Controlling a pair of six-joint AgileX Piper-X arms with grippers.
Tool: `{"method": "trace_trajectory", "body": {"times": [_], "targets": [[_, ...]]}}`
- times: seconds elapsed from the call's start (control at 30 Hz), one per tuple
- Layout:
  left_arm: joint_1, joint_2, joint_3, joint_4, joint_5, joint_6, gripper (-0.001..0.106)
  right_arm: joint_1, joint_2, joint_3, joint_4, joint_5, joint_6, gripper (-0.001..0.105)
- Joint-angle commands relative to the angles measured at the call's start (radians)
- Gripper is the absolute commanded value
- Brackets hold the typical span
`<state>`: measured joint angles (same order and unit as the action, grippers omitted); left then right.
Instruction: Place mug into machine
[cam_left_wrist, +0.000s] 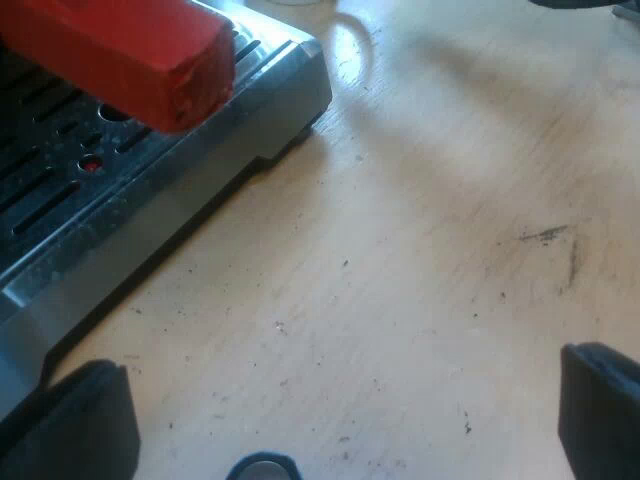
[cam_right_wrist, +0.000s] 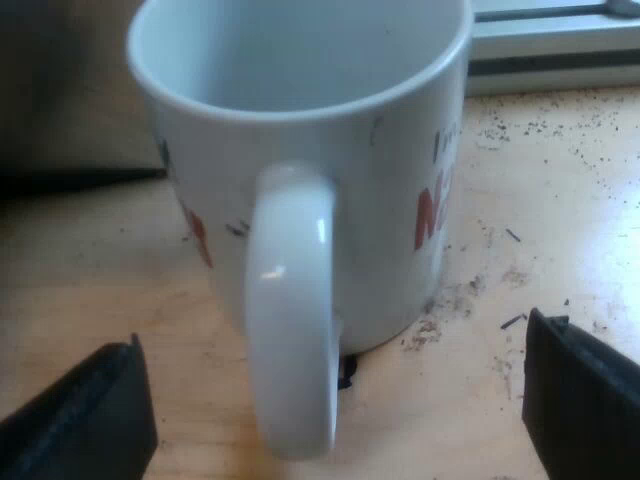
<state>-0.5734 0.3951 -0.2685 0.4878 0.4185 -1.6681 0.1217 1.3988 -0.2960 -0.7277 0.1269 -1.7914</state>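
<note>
1. While the white ceramic mug (cam_right_wrist: 300, 200) stands upright on the wooden desk (cam_right_wrist: 560, 180), not yet in the espresso machine (cam_left_wrist: 60, 290), the task looks barely begun; which desk edge it is near I cannot tell.
2. The right gripper (cam_right_wrist: 333, 345) has its fingers wide apart either side of the mug's smooth looped handle (cam_right_wrist: 290, 310), holding nothing.
3. The left gripper (cam_left_wrist: 340, 380) gapes empty beside the drip tray (cam_left_wrist: 150, 195), slotted brushed metal, under the holder's red handle end (cam_left_wrist: 130, 55).
4. Dark grounds (cam_right_wrist: 450, 300) speckle the pale wood.
</note>
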Motion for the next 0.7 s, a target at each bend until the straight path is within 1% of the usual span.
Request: {"method": "trace_trajectory", "body": {"times": [0.03, 0.2, 0.3, 0.4, 0.47, 0.5, 0.57, 0.6, 0.63, 0.67, 0.7], "targets": [[-0.008, -0.001, -0.002, -0.018, 0.006, -0.010, 0.087, 0.001, 0.048, -0.032, -0.025, 0.011, 0.001, 0.077], [-0.008, -0.001, -0.002, -0.022, 0.006, -0.010, 0.087, 0.001, 0.130, -0.097, -0.025, 0.011, 0.001, 0.077], [-0.008, -0.001, -0.002, -0.022, 0.006, -0.010, 0.087, 0.001, 0.153, -0.120, -0.025, 0.011, 0.001, 0.077], [-0.008, -0.001, -0.002, -0.022, 0.006, -0.010, 0.087, 0.001, 0.158, -0.126, -0.023, 0.011, 0.001, 0.076], [-0.008, -0.001, -0.002, -0.022, 0.006, -0.010, 0.087, 0.001, 0.158, -0.126, -0.009, 0.011, 0.035, 0.059], [-0.008, -0.001, -0.002, -0.022, 0.006, -0.010, 0.087, 0.001, 0.158, -0.126, -0.006, 0.011, 0.041, 0.053], [-0.008, -0.001, -0.002, -0.027, 0.006, -0.010, 0.087, 0.001, 0.158, -0.126, 0.015, 0.011, 0.054, 0.027], [-0.008, -0.001, -0.002, -0.030, 0.006, -0.010, 0.087, 0.001, 0.158, -0.126, 0.015, 0.011, 0.054, 0.020], [-0.008, -0.001, -0.002, -0.038, 0.006, -0.010, 0.087, 0.001, 0.158, -0.126, 0.015, 0.009, 0.054, 0.007], [-0.008, -0.001, -0.002, -0.044, 0.006, -0.010, 0.087, 0.001, 0.156, -0.126, 0.015, 0.000, 0.056, 0.000], [-0.008, -0.001, -0.002, -0.045, 0.006, -0.010, 0.087, 0.001, 0.152, -0.126, 0.015, -0.004, 0.056, 0.000]]}}
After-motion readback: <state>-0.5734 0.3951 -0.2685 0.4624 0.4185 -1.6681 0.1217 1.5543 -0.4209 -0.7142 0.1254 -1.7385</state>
